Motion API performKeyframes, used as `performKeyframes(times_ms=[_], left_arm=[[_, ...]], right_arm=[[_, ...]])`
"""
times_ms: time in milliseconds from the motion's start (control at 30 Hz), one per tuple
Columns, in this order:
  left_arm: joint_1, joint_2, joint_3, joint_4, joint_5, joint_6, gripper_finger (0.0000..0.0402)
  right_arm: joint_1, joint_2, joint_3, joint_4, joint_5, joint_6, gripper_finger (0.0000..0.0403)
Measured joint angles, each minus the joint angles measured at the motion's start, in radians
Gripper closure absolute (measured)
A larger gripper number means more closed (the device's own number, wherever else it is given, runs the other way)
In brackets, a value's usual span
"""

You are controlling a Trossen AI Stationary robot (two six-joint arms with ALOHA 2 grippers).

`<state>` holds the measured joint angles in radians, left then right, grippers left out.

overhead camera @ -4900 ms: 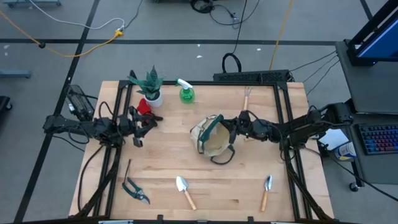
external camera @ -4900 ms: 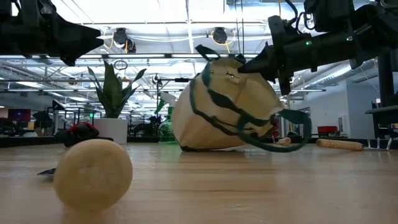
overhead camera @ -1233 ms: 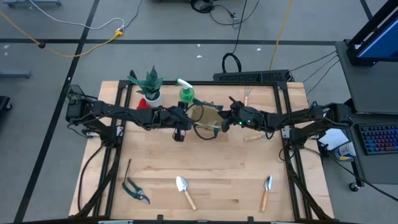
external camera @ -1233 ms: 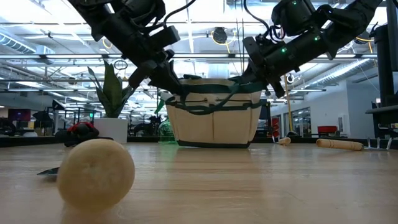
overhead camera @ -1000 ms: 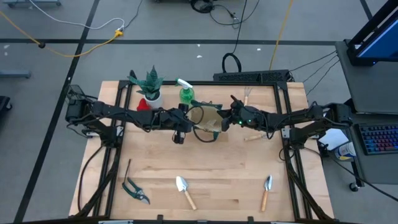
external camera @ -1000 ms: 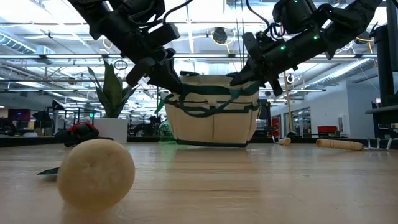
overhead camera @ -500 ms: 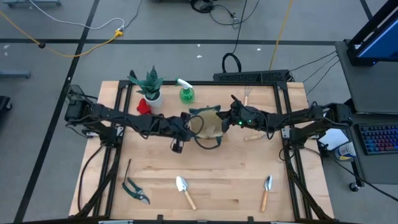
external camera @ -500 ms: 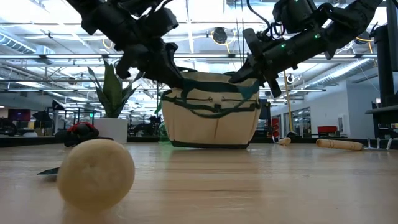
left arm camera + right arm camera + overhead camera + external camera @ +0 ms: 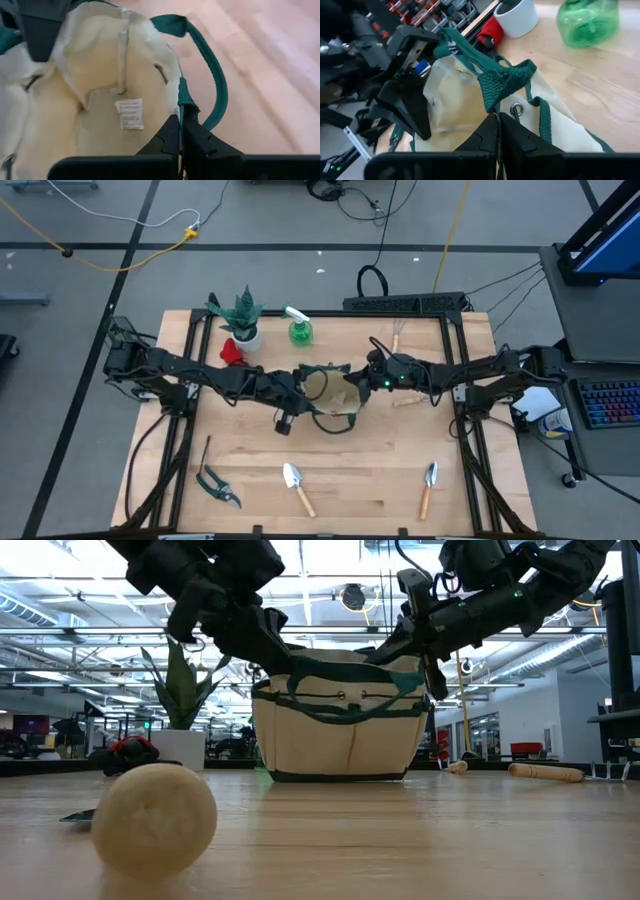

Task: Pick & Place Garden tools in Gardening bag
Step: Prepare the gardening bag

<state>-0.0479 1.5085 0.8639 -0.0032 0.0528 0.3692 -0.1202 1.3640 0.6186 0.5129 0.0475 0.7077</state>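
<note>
The gardening bag sits upright near the table's middle in my high view, with the left gripper pinched shut on its rim on one side and the right gripper clamped on its green trim on the other. Around it I see the spray bottle, the potted plant and a red item toward the far edge, the pruning shears and two trowels along the near edge, all well apart from the bag.

In the low view a pale round handle end looms close to the lens; the bag stands beyond it, unobstructed.

The left wrist view shows my fingers closed on the rim beside a green strap, the bag's inside holding only a label.

The right wrist view shows closed fingers gripping the green webbing.
</note>
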Motion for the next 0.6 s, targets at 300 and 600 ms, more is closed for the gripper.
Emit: performKeyframes(times_ms=[300,600], left_arm=[[0.0,-0.003,0.0,0.0,0.036,-0.035,0.0394],[0.0,-0.06,0.0,0.001,0.036,-0.038,0.0377]], right_arm=[[-0.003,0.0,0.0,-0.002,0.003,-0.161,0.0379],[-0.005,0.0,0.0,0.001,0.003,-0.252,0.0293]])
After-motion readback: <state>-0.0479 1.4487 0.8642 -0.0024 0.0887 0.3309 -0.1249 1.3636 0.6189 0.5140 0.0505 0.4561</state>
